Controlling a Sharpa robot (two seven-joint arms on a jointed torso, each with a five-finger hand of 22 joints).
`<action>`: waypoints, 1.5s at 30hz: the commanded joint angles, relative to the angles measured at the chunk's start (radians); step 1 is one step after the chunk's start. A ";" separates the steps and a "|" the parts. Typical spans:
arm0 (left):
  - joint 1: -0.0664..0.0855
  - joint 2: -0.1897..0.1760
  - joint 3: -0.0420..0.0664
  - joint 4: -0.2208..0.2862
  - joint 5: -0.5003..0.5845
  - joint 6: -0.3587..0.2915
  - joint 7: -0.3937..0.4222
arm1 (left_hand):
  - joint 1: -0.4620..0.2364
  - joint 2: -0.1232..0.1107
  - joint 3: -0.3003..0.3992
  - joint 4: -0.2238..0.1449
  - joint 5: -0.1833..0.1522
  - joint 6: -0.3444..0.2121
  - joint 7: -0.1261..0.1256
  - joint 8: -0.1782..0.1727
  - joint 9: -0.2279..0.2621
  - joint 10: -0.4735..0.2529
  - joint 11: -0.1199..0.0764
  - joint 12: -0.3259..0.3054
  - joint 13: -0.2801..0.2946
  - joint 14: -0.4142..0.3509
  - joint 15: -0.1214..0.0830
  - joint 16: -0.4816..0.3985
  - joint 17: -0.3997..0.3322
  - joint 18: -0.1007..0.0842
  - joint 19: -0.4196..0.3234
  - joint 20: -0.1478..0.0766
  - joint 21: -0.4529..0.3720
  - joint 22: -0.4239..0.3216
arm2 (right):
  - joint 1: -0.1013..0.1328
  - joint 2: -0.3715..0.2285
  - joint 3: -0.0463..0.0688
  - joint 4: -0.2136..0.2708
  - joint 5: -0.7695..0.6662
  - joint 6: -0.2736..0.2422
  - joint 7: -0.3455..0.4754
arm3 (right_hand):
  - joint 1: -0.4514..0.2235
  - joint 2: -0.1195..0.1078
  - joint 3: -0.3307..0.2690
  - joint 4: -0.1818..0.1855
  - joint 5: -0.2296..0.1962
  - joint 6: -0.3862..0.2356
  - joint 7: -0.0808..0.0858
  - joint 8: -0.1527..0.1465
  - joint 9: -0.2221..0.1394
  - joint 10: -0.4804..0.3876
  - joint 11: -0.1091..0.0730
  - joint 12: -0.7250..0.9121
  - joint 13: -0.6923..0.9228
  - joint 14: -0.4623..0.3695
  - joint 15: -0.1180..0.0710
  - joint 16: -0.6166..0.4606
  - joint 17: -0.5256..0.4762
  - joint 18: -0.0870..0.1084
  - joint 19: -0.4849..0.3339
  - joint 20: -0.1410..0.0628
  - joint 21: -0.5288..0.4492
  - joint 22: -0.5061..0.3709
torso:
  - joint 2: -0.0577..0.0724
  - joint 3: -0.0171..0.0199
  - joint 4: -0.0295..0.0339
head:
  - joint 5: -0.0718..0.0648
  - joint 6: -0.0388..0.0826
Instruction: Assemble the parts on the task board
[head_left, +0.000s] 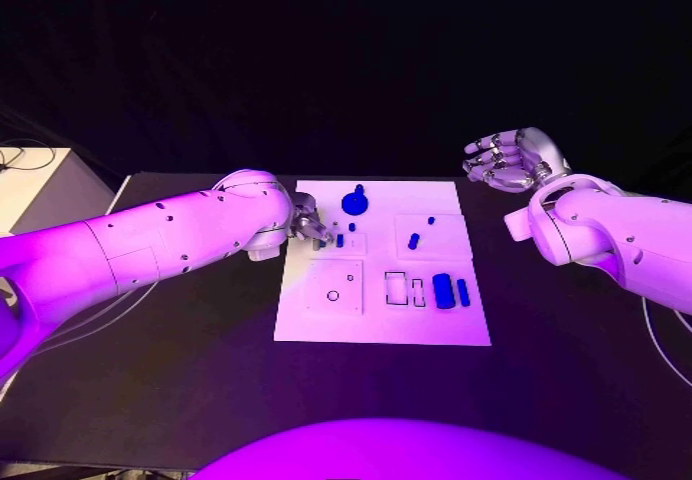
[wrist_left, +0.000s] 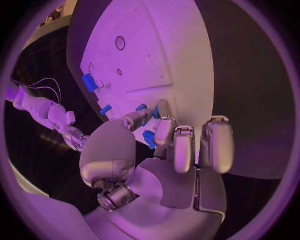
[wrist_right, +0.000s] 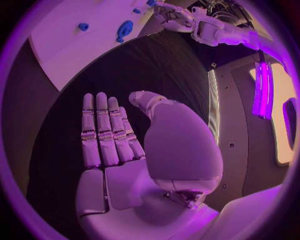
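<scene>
Pinching a blue part (head_left: 339, 240) with left hand (head_left: 307, 222) fingers (wrist_left: 164, 132)

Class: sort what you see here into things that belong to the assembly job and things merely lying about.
Job: task board; blue parts; left hand at a small part; right hand, held open off the board.

Lying about: pale cabinet; cables.

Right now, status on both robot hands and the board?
Left robot hand at the task board's left edge, fingers on a small blue part. Right robot hand open, raised off the board's far right corner. Other blue parts on board; nothing blocking.
</scene>
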 joint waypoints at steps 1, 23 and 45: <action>-0.009 -0.003 -0.002 0.007 -0.019 -0.002 0.006 | 0.005 -0.032 -0.062 0.037 -0.001 -0.025 0.014 -0.008 0.001 -0.031 0.007 -0.023 -0.042 0.104 0.012 0.003 0.263 0.003 0.002 0.008 -0.017 0.176 | 0.000 -0.001 0.000 0.001 -0.003 0.011 0.011 | -0.013 -0.001 0.002 -0.002 0.005 0.009 0.001 -0.006 -0.001 0.007 0.000 -0.002 -0.001 0.006 0.000 -0.005 -0.001 0.011 0.000 0.002 0.002 -0.001 | 0.000 -0.0009 0.0004 | -0.001 0.002; -0.010 -0.069 0.023 0.088 -0.016 -0.036 0.012 | 0.097 -0.056 -0.163 0.105 0.007 -0.046 0.020 -0.001 0.002 -0.063 0.014 -0.041 -0.082 0.104 0.019 0.003 0.263 0.010 -0.013 0.015 -0.047 0.163 | -0.007 -0.004 0.000 0.001 -0.003 0.011 0.012 | -0.013 -0.001 0.003 -0.004 0.006 0.009 0.001 -0.007 -0.001 0.007 0.000 -0.002 -0.001 0.006 0.000 -0.005 -0.001 0.010 0.000 0.002 0.002 -0.002 | 0.001 -0.0009 -0.0001 | -0.002 0.008; -0.028 -0.137 0.068 0.135 0.210 -0.310 0.356 | 0.446 -0.009 -0.255 0.187 0.017 -0.235 0.108 -0.073 -0.127 -0.494 0.099 -0.397 -0.606 -0.375 0.100 -0.501 -0.509 0.139 -0.388 0.087 -0.869 -0.268 | -0.011 -0.006 0.000 0.003 -0.003 0.007 0.014 | -0.014 0.000 0.004 -0.005 0.006 0.009 0.001 -0.007 -0.002 0.007 0.001 -0.003 -0.001 0.006 0.000 -0.006 -0.001 0.010 0.000 0.002 0.002 -0.004 | 0.002 -0.0004 -0.0011 | -0.006 0.015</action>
